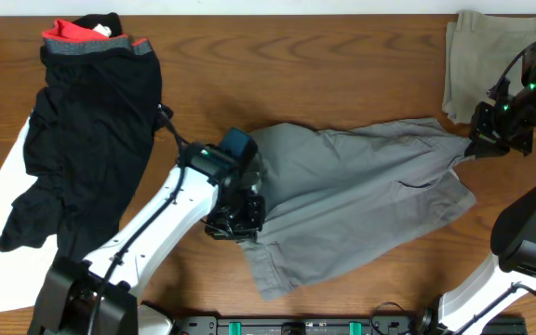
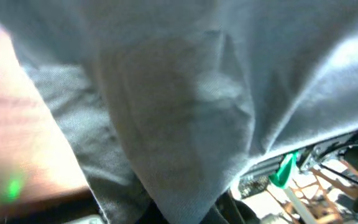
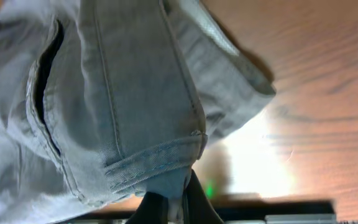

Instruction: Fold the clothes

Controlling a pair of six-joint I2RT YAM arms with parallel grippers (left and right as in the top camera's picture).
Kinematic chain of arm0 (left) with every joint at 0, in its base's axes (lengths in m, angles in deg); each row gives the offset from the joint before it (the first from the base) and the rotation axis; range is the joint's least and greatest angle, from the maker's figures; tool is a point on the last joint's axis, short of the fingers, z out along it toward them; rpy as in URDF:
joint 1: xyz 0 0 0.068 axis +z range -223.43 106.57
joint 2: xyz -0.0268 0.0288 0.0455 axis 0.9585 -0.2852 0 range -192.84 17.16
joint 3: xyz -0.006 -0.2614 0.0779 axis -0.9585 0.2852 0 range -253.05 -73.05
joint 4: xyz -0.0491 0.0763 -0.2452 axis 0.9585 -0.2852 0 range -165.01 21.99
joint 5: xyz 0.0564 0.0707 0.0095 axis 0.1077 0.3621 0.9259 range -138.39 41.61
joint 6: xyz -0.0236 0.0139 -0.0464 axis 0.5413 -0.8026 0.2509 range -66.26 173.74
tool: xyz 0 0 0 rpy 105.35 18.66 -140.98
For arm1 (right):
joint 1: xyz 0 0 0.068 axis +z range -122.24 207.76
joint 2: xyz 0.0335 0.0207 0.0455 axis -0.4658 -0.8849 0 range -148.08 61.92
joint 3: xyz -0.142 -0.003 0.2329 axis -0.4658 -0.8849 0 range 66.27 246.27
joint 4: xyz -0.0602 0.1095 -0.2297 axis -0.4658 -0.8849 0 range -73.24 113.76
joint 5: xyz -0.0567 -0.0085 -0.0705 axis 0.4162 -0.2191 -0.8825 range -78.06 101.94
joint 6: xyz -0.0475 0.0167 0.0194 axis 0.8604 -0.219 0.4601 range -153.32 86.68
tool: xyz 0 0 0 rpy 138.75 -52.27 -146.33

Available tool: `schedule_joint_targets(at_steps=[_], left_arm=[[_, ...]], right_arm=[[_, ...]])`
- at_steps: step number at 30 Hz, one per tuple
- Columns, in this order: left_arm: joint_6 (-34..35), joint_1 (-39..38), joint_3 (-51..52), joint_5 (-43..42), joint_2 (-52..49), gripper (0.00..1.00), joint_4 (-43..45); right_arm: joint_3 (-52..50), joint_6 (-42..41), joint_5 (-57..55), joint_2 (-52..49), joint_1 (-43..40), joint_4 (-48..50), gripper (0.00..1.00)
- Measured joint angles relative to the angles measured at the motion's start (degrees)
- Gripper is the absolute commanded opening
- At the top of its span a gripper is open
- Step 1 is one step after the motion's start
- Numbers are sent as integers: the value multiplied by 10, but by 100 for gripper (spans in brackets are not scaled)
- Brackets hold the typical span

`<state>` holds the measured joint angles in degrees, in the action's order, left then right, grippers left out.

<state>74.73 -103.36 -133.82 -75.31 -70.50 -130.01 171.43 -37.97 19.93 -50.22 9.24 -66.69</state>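
Note:
Grey shorts [image 1: 352,200] lie spread across the middle of the table. My left gripper [image 1: 235,223] is shut on the shorts' left edge and holds a fold of grey cloth [image 2: 185,124] that fills the left wrist view. My right gripper [image 1: 485,141] is shut on the shorts' right corner, at the waistband hem [image 3: 154,162], pulling the cloth taut to the right. A back pocket slit [image 3: 45,93] shows in the right wrist view. My right fingers [image 3: 176,202] pinch the hem.
A black garment with a red and grey waistband [image 1: 87,121] lies at the left over a white garment [image 1: 3,195]. Folded khaki shorts [image 1: 482,60] sit at the back right. Bare wooden table [image 1: 296,65] lies behind the shorts.

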Motion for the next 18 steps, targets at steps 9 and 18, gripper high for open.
schedule_joint_targets(at_steps=[9,18], left_arm=[[9,-22,6,58,-17,6,66],[15,-20,15,82,-101,6,84]], right_arm=[[-2,-10,-17,0,26,47,1],[-136,-16,-39,0,78,134,1]])
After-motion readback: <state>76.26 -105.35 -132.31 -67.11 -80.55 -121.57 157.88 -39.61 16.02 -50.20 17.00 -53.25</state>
